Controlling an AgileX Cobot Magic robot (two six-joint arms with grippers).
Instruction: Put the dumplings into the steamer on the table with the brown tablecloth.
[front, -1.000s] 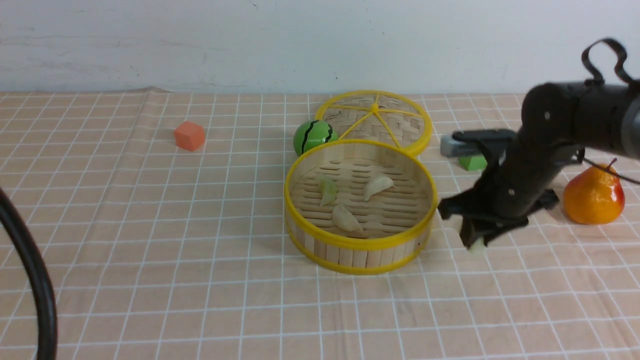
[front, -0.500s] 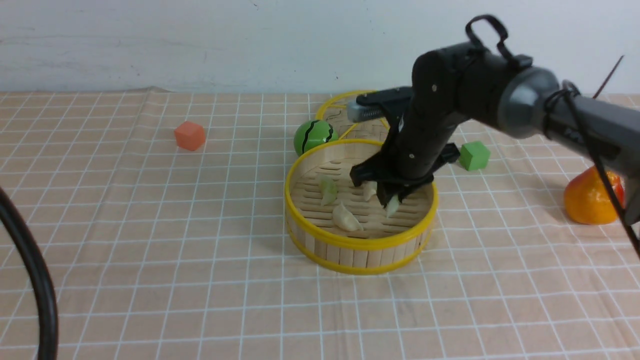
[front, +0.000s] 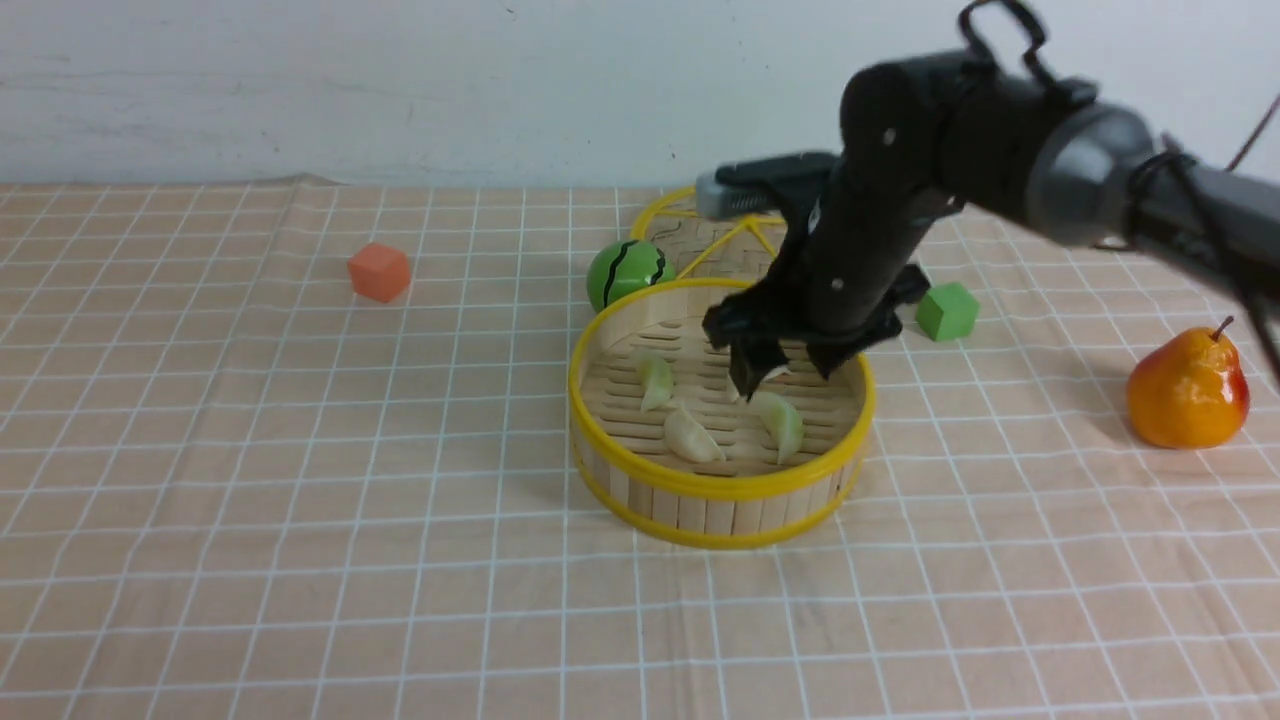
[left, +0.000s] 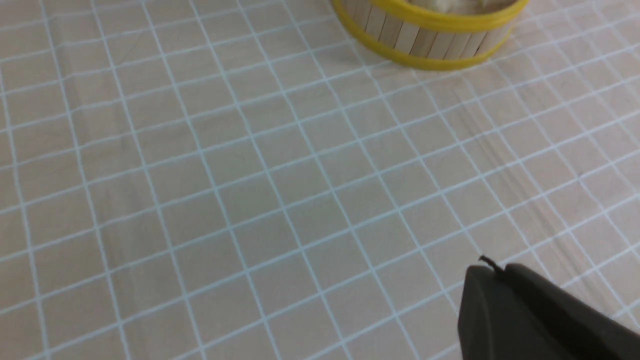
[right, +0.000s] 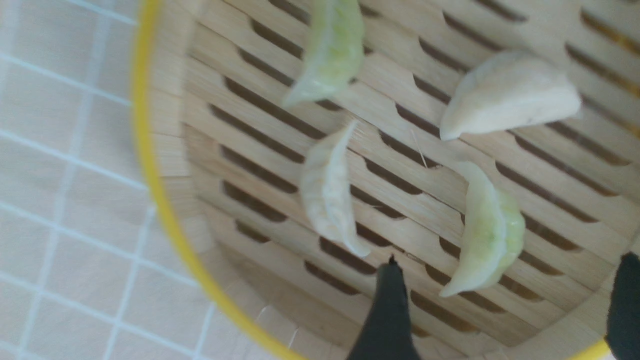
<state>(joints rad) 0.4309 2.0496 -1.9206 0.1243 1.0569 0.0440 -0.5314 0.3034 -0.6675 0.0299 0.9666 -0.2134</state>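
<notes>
The right gripper is held just above the steamer, which stands on the tablecloth. Its fingers are spread wide and nothing is gripped between them. A pale green dumpling lies directly below the gap, on the bottom of the steamer, not touched by either finger. Its long axis is seen to run across the line that joins the two fingers.

The right arm is clearly the nearer one. The left gripper is closed, holds nothing, and is kept high over the cloth, well apart from the steamer.

All four dumplings are judged to be inside already, so the coming move is probably a straight lift out, and the dumpling below should be left undisturbed.

In the front view one dumpling is mostly hidden behind the gripper. In the right wrist view all four are shown, apart from each other. In the left wrist view only the near wall of the steamer is shown.
</notes>
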